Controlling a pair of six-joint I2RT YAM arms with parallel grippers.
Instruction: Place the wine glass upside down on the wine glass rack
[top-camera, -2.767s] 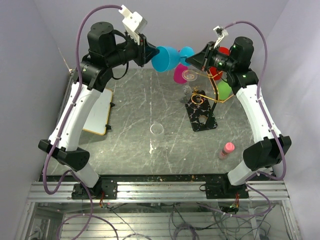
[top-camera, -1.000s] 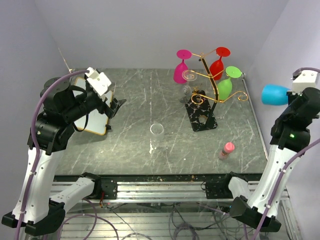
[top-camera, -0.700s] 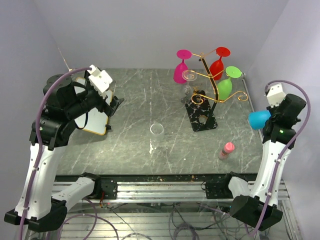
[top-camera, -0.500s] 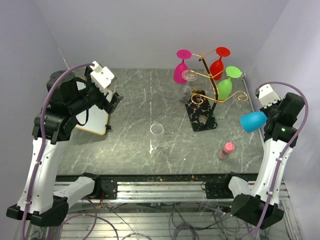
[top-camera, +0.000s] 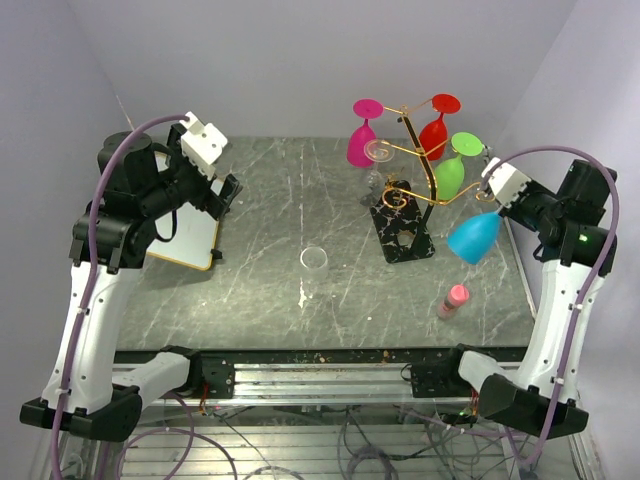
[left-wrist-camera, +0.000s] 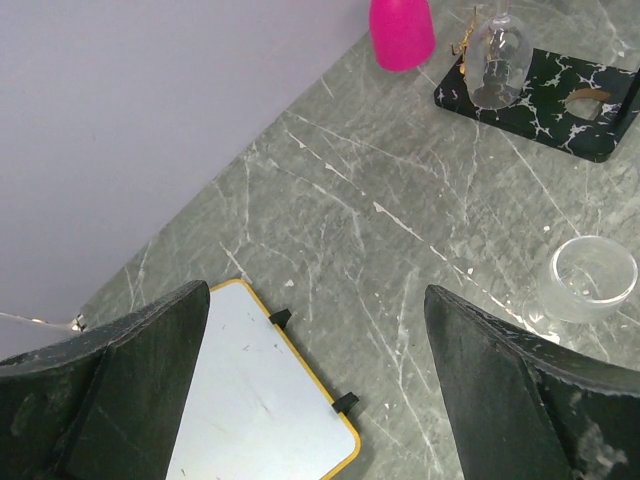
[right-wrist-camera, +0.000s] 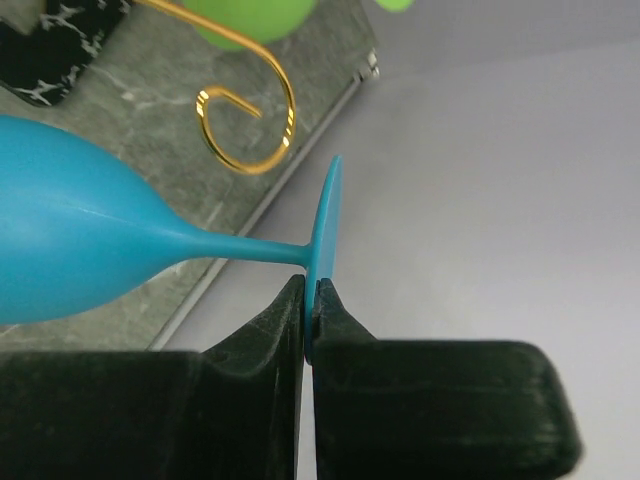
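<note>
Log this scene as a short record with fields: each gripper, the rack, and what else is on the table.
Left gripper: open, empty, over the grey marbled table
Right gripper: shut on the foot of the blue plastic wine glass, held beside the rack
Gold wire rack on black marbled base: pink glass, red glass, green glass, all hanging upside down
Also on table: clear cup, small pink bottle, yellow-edged white board
</note>
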